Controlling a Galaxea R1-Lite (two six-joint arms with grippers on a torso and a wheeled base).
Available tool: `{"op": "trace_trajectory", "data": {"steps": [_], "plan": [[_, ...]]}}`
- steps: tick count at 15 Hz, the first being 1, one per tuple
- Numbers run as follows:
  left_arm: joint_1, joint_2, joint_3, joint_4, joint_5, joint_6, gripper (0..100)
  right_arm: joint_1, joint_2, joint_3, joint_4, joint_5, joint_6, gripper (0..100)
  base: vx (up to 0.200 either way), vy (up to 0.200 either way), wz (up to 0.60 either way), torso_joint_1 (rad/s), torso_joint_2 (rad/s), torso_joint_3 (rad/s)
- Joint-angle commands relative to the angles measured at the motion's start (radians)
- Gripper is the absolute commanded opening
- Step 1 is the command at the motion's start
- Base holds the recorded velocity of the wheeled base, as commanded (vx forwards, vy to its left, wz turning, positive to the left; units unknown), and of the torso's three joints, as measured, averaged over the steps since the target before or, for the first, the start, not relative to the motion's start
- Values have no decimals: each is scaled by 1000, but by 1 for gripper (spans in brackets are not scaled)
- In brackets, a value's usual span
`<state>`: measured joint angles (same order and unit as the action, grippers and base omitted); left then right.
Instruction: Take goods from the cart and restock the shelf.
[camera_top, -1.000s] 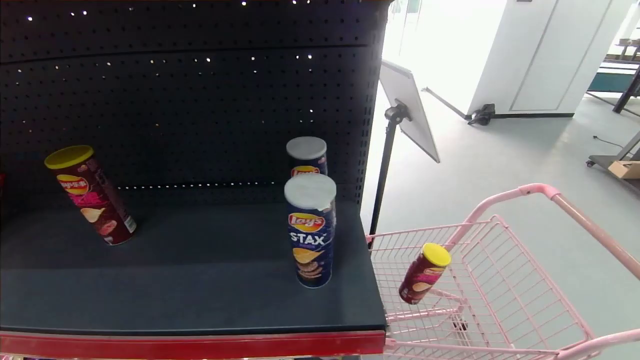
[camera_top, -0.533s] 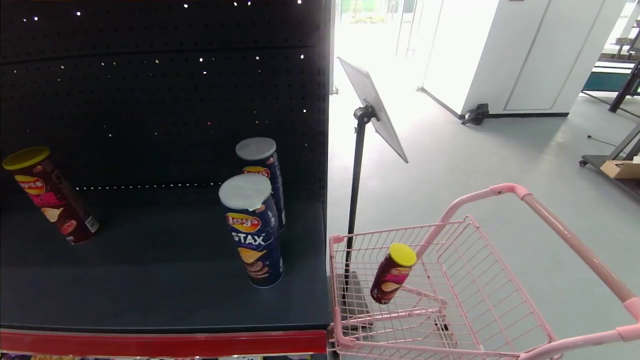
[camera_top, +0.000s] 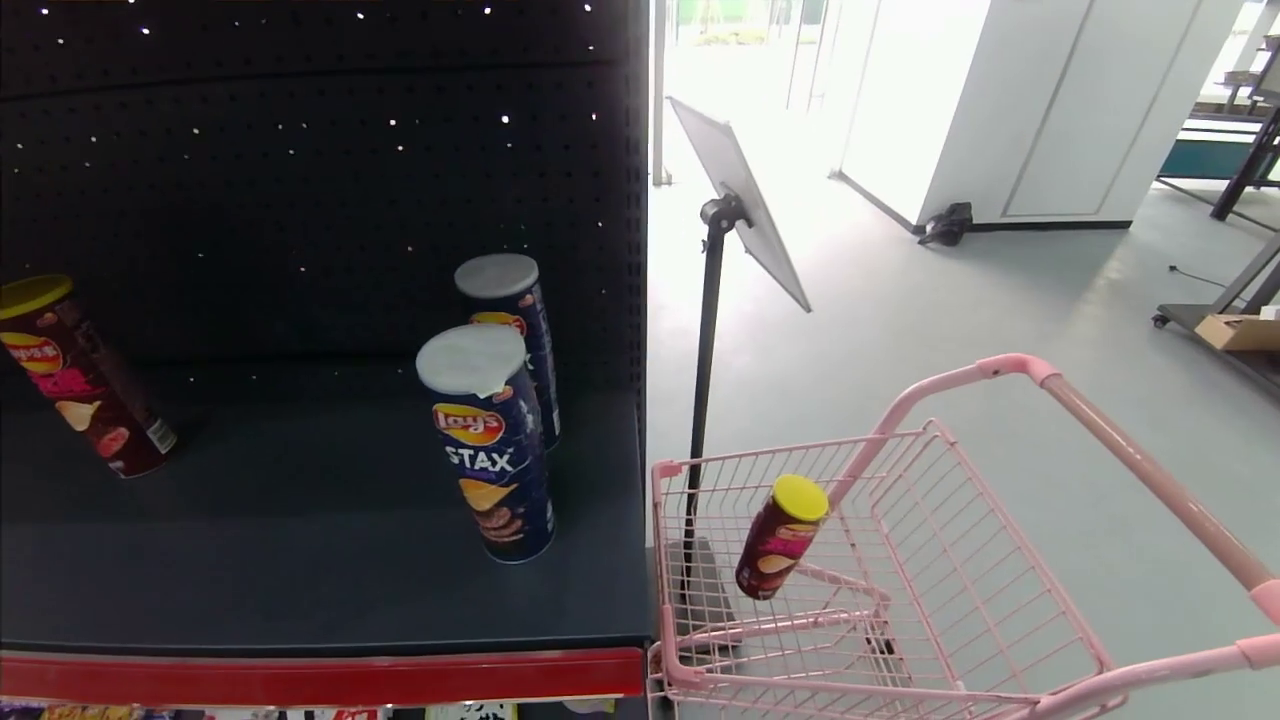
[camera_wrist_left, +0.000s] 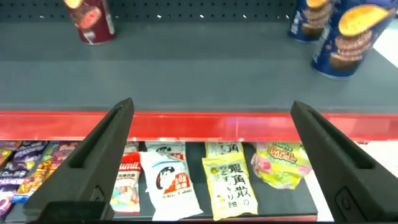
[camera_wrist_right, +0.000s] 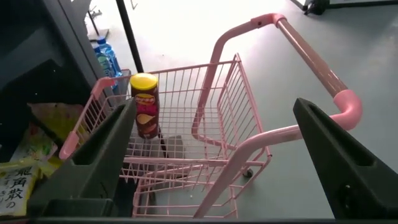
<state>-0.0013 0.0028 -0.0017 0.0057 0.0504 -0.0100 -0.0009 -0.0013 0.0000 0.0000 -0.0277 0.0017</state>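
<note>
Mock retail aisle set up inside a larger hall. A shop is indicated by the shelf (camera_top: 300, 580) at 9 o'clock in the head view, backed by a pegboard panel (camera_top: 300, 200) and edged with a red rail (camera_top: 320, 678), by crisp cans (camera_top: 490, 450) stood on it, by snack packets (camera_wrist_left: 230, 186) ranged below, and by a pink cart (camera_top: 1140, 465) at 4 o'clock. A bare grey floor (camera_top: 950, 300) and a white partition (camera_top: 1050, 110) are seen at 1 o'clock.

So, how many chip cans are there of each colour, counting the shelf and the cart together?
Dark blue, grey lid: 2, the front blue can and the back blue can, both on the shelf.
Maroon, yellow lid: 2, the shelf maroon can and the cart maroon can in the pink cart.
Total: 4.
</note>
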Motion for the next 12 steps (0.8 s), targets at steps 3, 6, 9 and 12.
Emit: {"op": "trace_trajectory", "data": {"steps": [3,6,9,12], "plan": [[0,0,0,0,0,-1,100,-1,1,0,0,0,0,100,0,0,0,-150,333,188],[0,0,0,0,0,-1,100,-1,1,0,0,0,0,100,0,0,0,-147,338,186],[1,0,0,0,0,-1,100,-1,1,0,0,0,0,100,0,0,0,-150,341,196],[0,0,0,0,0,-1,100,-1,1,0,0,0,-2,100,0,0,0,-160,360,203]]}}
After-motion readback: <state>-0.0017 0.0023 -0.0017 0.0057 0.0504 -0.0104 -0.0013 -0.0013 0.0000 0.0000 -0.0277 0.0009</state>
